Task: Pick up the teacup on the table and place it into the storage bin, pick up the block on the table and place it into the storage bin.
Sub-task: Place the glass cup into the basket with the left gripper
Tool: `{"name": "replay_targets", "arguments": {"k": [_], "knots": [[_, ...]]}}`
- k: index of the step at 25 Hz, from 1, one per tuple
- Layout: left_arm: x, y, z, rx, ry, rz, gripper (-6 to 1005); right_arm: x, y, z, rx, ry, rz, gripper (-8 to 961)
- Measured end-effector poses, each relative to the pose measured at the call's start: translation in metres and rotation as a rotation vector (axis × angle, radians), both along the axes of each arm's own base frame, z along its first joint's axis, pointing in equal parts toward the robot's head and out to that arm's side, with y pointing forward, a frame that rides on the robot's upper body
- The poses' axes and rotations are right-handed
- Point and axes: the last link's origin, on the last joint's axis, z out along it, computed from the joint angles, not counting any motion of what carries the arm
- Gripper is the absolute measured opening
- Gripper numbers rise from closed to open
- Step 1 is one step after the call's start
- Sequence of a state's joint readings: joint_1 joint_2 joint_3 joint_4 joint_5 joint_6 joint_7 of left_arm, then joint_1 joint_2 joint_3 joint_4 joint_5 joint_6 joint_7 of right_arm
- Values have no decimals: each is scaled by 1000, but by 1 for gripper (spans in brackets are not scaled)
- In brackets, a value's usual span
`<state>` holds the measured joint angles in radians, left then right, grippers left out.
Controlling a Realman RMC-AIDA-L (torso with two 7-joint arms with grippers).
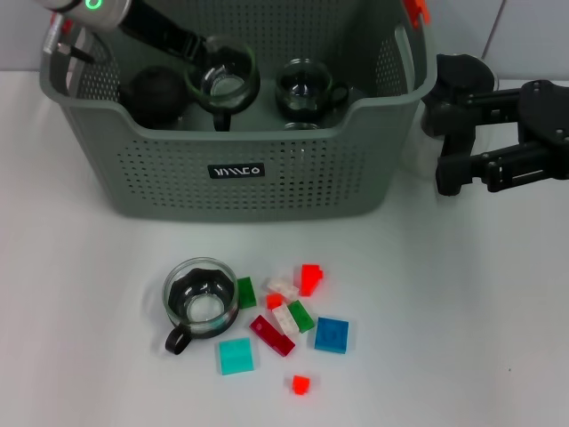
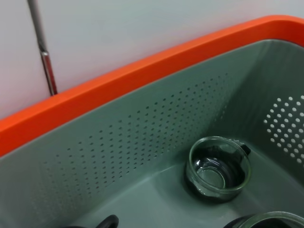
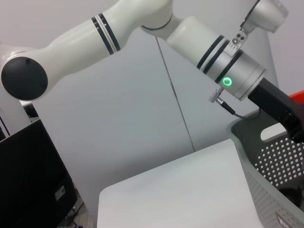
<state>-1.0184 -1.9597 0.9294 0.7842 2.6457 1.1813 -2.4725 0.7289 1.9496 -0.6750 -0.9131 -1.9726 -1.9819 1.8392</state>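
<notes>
The grey-green storage bin (image 1: 267, 142) stands at the back of the table. My left gripper (image 1: 218, 84) reaches into it from the back left, shut on a glass teacup (image 1: 224, 76) held above the bin floor. A second teacup (image 1: 307, 89) rests inside the bin and shows in the left wrist view (image 2: 218, 168) too. On the table in front stands another teacup (image 1: 201, 300). Beside it lie several blocks, among them a blue one (image 1: 331, 334), a teal one (image 1: 236, 356) and a small red one (image 1: 300, 383). My right gripper (image 1: 449, 133) hangs open right of the bin.
A dark round object (image 1: 156, 96) sits in the bin's left part. The bin carries an orange-red rim (image 2: 142, 71) at the back. Its perforated corner (image 3: 275, 190) shows in the right wrist view, with my left arm above it.
</notes>
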Motion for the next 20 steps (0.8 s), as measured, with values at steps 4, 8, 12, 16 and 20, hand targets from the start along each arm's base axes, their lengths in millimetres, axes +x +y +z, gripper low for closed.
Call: {"name": "replay_targets", "arguments": {"k": [4, 8, 12, 16, 20], "knots": [[-2, -1, -7, -12, 16, -5, 78, 1, 0, 0, 0, 0, -2, 897], [-4, -2, -15, -21, 50, -10, 78, 1, 0, 0, 1, 0, -1, 897], [-3, -3, -23, -27, 89, -19, 77, 1, 0, 0, 2, 0, 1, 897], [0, -2, -27, -29, 106, -30, 77, 1, 0, 0, 3, 0, 2, 897], [2, -2, -28, -34, 114, -35, 77, 1, 0, 0, 4, 0, 2, 897]]}}
